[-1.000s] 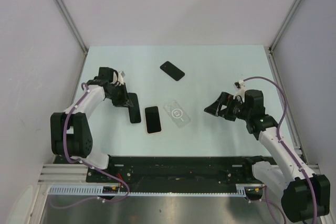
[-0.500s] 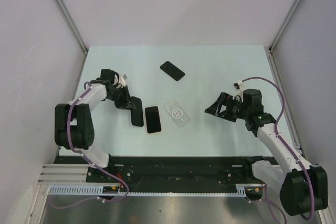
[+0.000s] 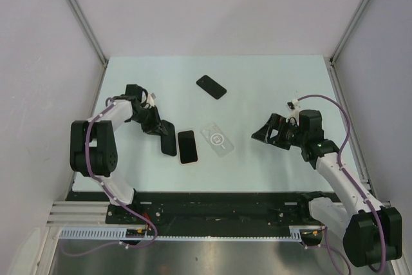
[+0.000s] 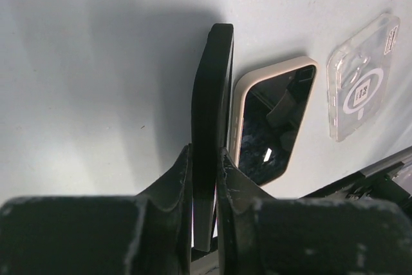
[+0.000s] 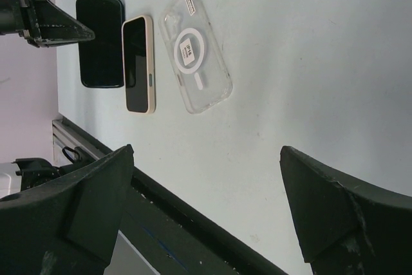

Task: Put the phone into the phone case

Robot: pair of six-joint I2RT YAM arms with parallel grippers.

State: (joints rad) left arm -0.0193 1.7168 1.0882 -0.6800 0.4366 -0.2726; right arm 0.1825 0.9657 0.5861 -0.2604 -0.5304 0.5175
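Left arm [image 3: 112, 113], right arm [image 3: 335, 172]: white links, black joints (purple cables [image 3: 346, 127]).

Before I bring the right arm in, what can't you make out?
- Left wrist: the slab pinched in the left gripper shows edge-on, so I cannot tell if it is a phone or a case. Its near end shows between the fingers.
- Top: the far phone is too small to tell face up or down.
- Right wrist: the label on the case is too small to read, and the far phone is out of frame.
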